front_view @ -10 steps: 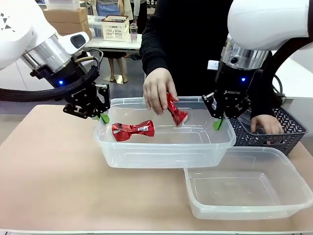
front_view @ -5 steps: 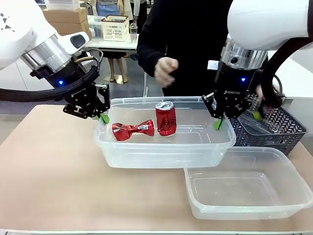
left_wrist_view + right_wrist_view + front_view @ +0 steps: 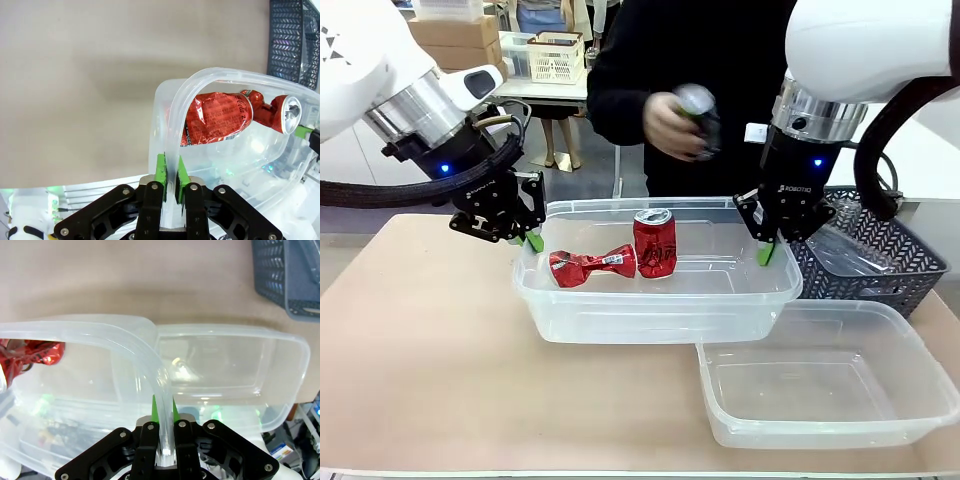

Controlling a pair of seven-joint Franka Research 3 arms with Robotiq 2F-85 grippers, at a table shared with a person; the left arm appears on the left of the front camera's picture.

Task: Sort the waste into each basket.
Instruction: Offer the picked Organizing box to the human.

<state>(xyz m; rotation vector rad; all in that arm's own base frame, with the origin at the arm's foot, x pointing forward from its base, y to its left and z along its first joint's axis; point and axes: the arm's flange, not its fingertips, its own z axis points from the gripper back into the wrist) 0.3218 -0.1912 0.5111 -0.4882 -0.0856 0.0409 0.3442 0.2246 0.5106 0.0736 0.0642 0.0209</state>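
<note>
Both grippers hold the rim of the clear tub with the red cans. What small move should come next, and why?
Probably hold steady. The left gripper and right gripper are shut on the rim of the large clear plastic tub, lifted with two crushed red soda cans inside, while the person's hand holds another item above it.

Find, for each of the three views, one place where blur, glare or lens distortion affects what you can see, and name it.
Front view: the person's raised hand and the object in it are smeared by motion blur. Left wrist view: the wide lens bows the held tub's rim into an arch; the crushed can stays sharp. Right wrist view: bright glints sit on the empty tub, and the clamped rim is soft.
</note>
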